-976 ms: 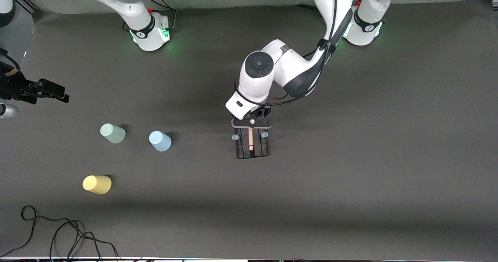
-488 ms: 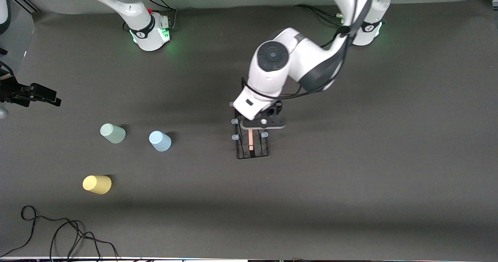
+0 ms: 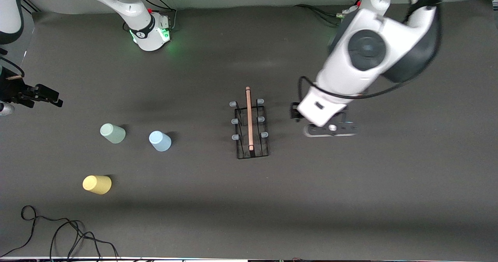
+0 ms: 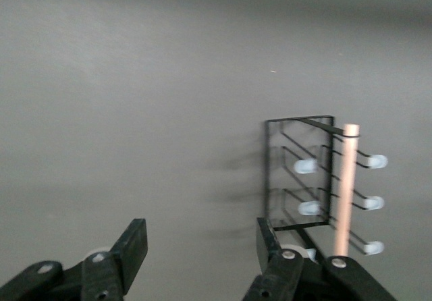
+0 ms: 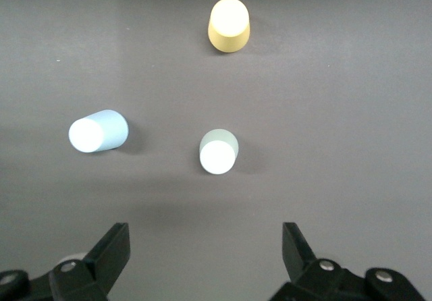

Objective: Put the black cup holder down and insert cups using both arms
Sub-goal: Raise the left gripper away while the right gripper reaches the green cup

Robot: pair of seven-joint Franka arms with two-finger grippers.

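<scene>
Black cup holder (image 3: 251,126) beside left gripper (image 3: 330,129)

High front camera faces both bases; wrist cameras look down at the table (image 3: 350,199).

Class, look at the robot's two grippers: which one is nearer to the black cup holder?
Left. The left gripper, fingers open, hangs just beside the black cup holder, toward the left arm's end. The right gripper, also open, is at the table's edge, past the cups, at the right arm's end.
</scene>
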